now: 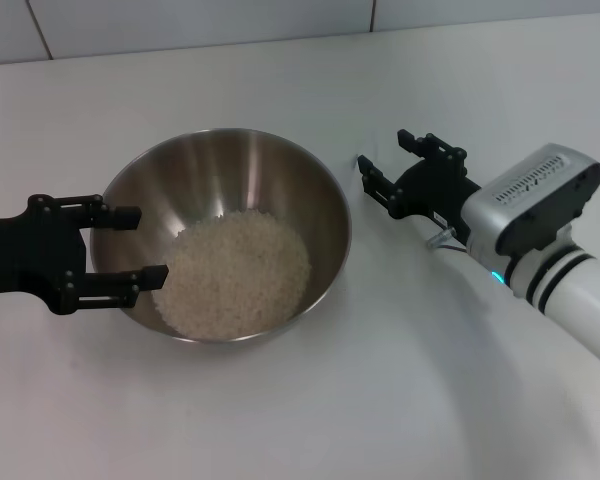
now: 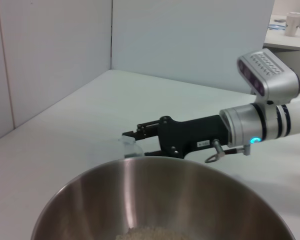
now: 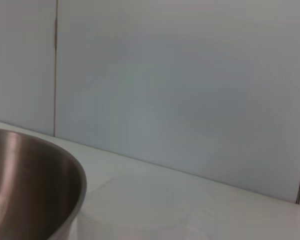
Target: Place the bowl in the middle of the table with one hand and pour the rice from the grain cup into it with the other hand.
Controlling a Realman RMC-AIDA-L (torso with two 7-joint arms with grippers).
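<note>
One bowl, one mass of rice, one grain cup, one table, two grippers: left, right.

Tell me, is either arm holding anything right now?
Nothing seems held: left gripper fingers open at the bowl rim, right gripper fingers open near the grain cup.

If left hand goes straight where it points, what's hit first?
The bowl: the open left hand points right at its left wall, fingertips overlapping the rim in the head view; contact unclear. Past that, the rice. Right hand sits open beside the bowl's right.
</note>
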